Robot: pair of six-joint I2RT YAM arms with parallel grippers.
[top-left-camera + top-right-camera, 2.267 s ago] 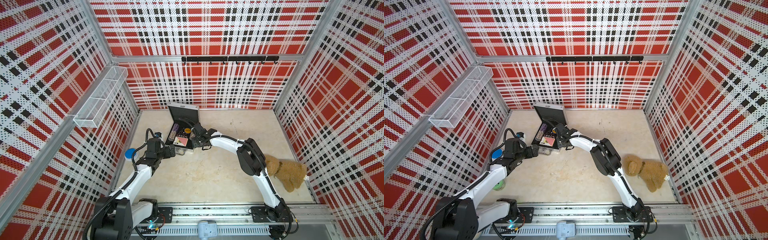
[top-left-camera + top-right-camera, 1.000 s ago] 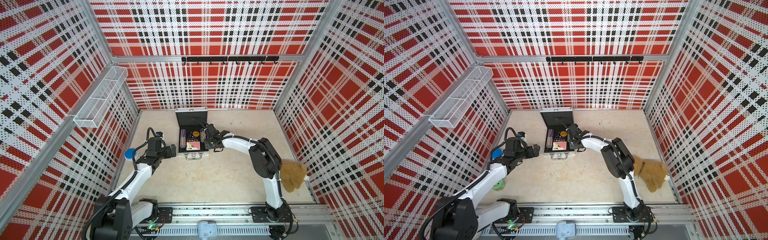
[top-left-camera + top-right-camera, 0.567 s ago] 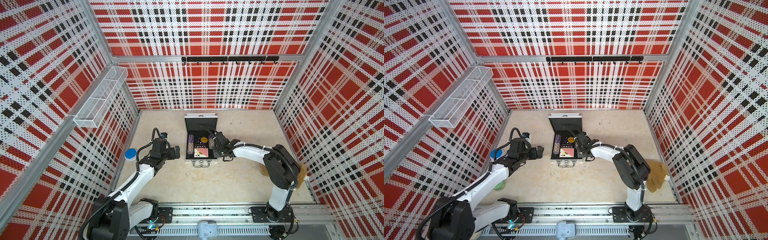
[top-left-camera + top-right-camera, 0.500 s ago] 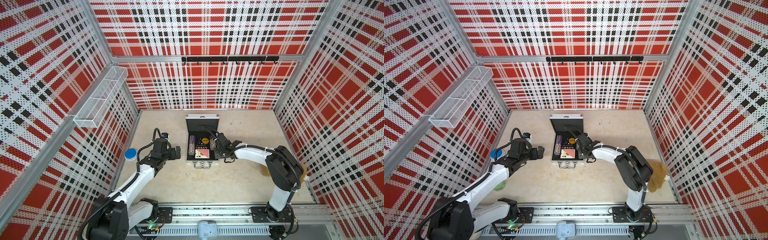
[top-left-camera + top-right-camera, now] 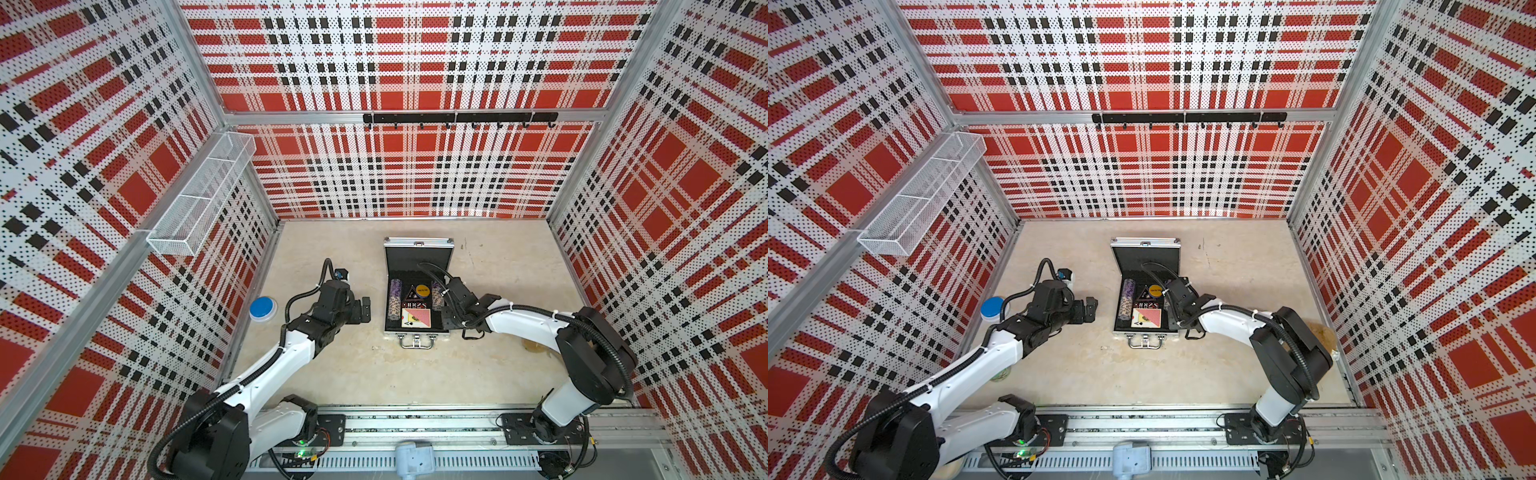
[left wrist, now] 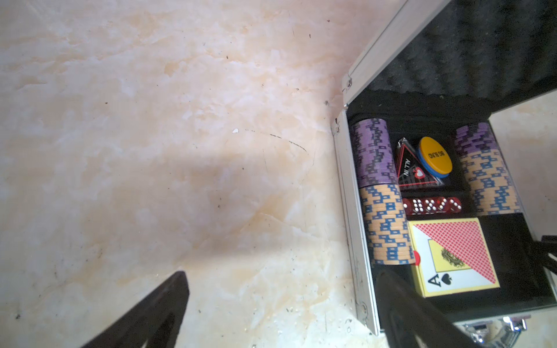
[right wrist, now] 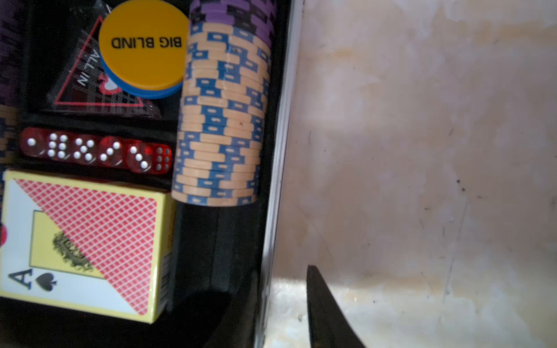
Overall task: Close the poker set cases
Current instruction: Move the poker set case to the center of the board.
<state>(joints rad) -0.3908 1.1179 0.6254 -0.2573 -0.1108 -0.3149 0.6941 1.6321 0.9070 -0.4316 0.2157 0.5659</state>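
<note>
Here's the poker case (image 5: pixel 415 333), sitting open in the middle of the table (image 5: pixel 374 374), handle (image 5: pixel 417 343) facing the robot and the lid (image 5: pixel 405 257) standing up on the far side, leaning back a touch. Inside, it's all on show: rows of purple and tan chips (image 6: pixel 376 186) down both sides, a line of red dice (image 7: pixel 96 150), the card deck (image 7: pixel 84 244) nearest the handle, and the yellow Big Blind button (image 7: pixel 144 45) resting on the All In triangle (image 6: pixel 407 168).

The right gripper (image 5: pixel 445 320) is at the case's right wall, near the front corner, and it straddles that wall: one finger inside the tray, the other finger (image 7: pixel 325 310) outside over the table. The jaws are narrowly parted, and a sliver of table shows between the outer finger and the wall, so I cannot tell whether it's actually pinching the metal.

Over on the other side, the left gripper (image 5: pixel 365 311) hangs just beside the case's left wall, apart from it, fingers spread wide and holding nothing. A blue-topped tub (image 5: pixel 263 308) sits at the table's left edge, behind that arm
</note>
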